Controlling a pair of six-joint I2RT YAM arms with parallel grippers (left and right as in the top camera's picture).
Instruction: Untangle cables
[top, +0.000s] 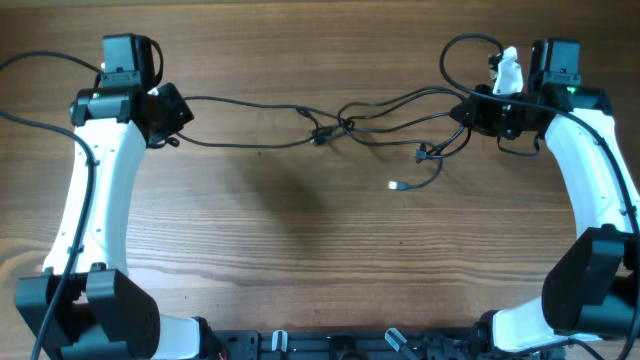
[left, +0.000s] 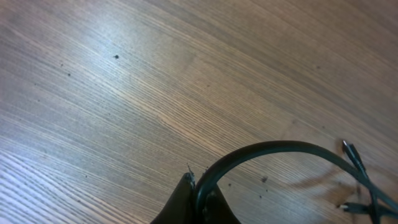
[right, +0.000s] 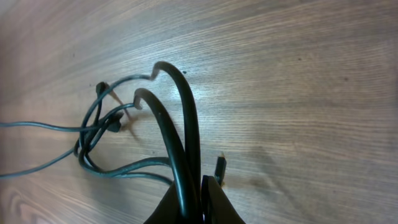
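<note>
- The left gripper (top: 183, 112) is pressed together on one end of the cables (top: 345, 122).
- The right gripper (top: 463, 110) pinches two strands at the opposite end.
- The cables span the table (top: 300, 250) between the grippers, knotted midway, with loose plugs (top: 393, 185) on the right.

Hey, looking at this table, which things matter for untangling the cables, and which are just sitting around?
Part of the job:
- the cables, strung between both hands
- their knot
- left hand and right hand, each shut on the cables

Just there:
- the wooden table
- the black rail between the arm bases
</note>
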